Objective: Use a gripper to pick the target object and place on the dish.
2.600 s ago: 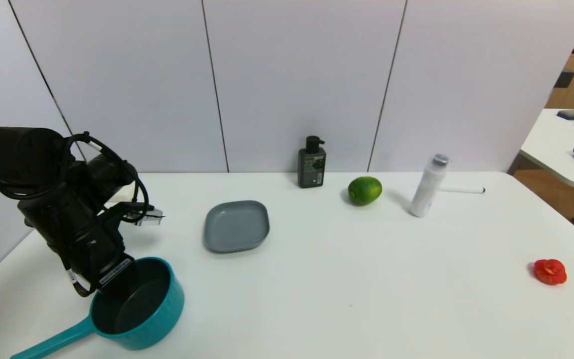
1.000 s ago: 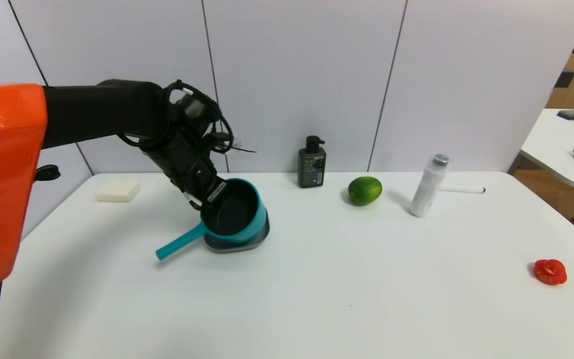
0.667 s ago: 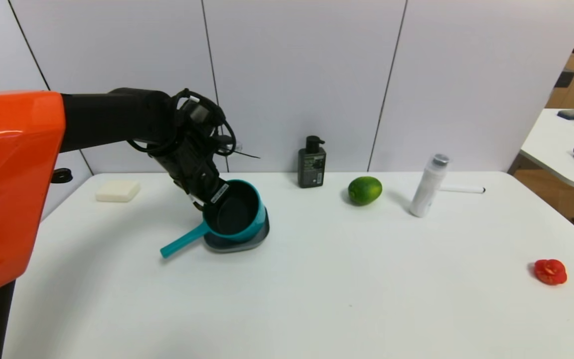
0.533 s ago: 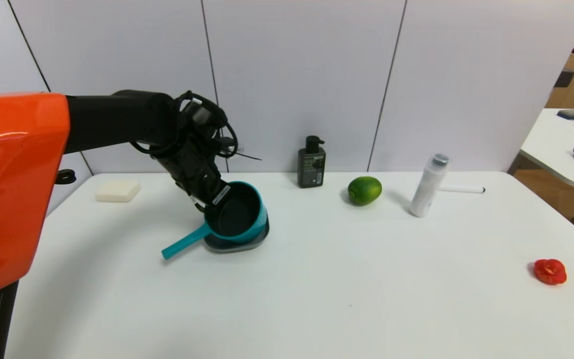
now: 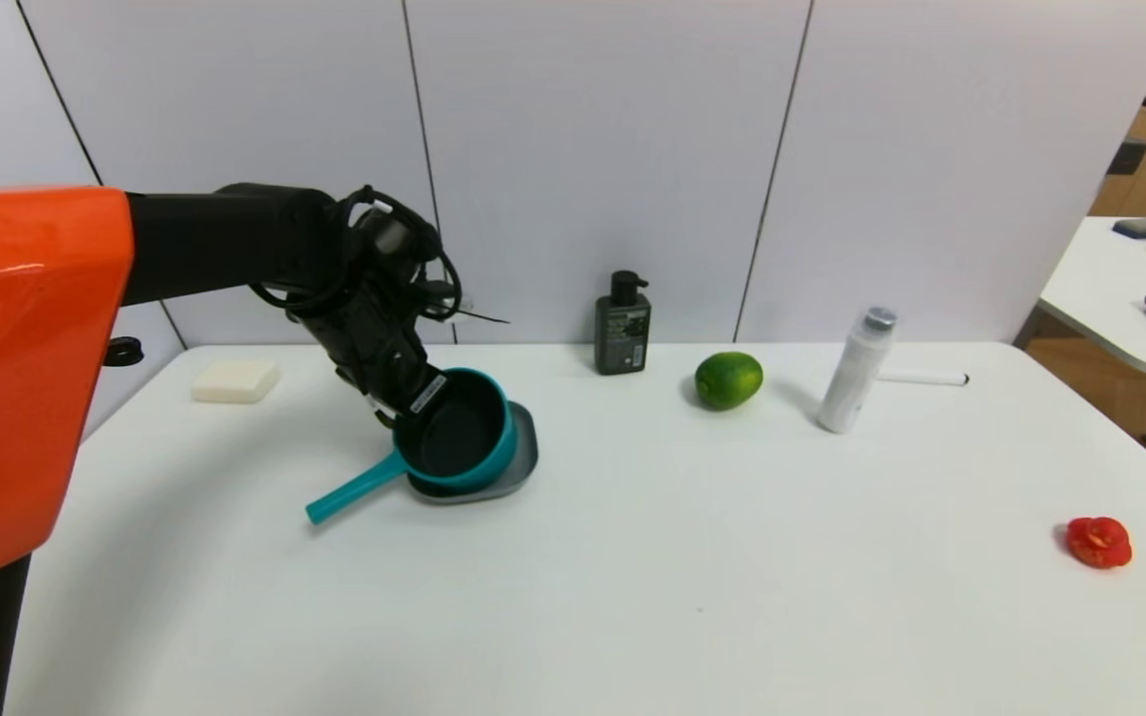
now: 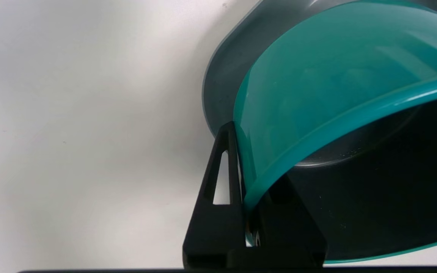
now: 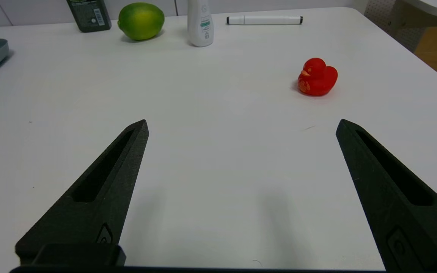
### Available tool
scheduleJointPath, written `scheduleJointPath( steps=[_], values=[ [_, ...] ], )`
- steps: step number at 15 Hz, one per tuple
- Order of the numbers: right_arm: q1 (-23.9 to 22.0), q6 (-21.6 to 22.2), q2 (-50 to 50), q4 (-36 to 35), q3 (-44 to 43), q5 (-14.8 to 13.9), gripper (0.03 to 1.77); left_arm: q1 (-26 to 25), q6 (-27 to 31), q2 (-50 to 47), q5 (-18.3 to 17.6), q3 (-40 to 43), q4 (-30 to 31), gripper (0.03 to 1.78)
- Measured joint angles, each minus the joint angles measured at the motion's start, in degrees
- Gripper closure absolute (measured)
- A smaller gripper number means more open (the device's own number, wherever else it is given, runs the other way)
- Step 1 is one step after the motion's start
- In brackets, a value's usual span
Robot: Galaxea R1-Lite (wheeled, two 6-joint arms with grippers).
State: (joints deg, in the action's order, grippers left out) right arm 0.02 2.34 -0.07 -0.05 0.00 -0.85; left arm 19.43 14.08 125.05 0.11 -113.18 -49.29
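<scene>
Shifted slightly down and left since a moment ago, the teal saucepan [image 5: 478, 467] sits over the grey dish [image 5: 525, 459], left of the head view's centre; the left gripper [image 6: 243, 151] pinches its wall.

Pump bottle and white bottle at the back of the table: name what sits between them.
The green fruit lies between the pump bottle and the white bottle; the head view shows this.
</scene>
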Motion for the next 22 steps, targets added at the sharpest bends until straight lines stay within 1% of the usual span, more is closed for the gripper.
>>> scheduleJointPath(
  steps=[3,4,7,10,13,16,19,21,22],
  values=[
    [0.0,0.02,0.0,-0.02,0.0,-0.02,0.09,-0.04,-0.24,-0.18,0.02,0.13,-0.05,1.68],
    [0.0,0.02,0.0,-0.02,0.0,-0.02,0.09,-0.11,-0.28,-0.2,0.05,0.22,-0.02,1.6],
    [0.02,0.02,0.0,-0.02,0.0,-0.02,0.09,-0.09,-0.28,-0.24,0.07,0.28,0.04,1.12],
    [0.02,-0.02,0.0,-0.02,0.0,0.0,0.09,-0.09,-0.2,-0.24,0.0,0.28,0.06,0.8],
    [0.0,0.02,0.0,-0.02,0.0,-0.02,0.09,-0.09,-0.26,-0.52,0.02,0.28,0.06,0.57],
    [0.0,0.0,0.0,-0.02,0.0,-0.02,0.09,-0.09,-0.68,-2.26,0.27,0.28,1.13,0.42],
    [0.0,0.0,0.0,-0.05,0.0,-0.02,0.09,-0.11,-2.07,-6.61,0.82,0.39,6.01,0.32],
    [0.0,0.0,0.0,-0.02,0.0,-0.02,0.09,-0.23,-3.67,-10.95,0.93,1.94,11.34,0.28],
    [0.0,0.0,0.0,-0.02,0.0,-0.02,0.09,-0.48,-4.46,-13.69,0.94,3.73,15.27,0.25]
  ],
)
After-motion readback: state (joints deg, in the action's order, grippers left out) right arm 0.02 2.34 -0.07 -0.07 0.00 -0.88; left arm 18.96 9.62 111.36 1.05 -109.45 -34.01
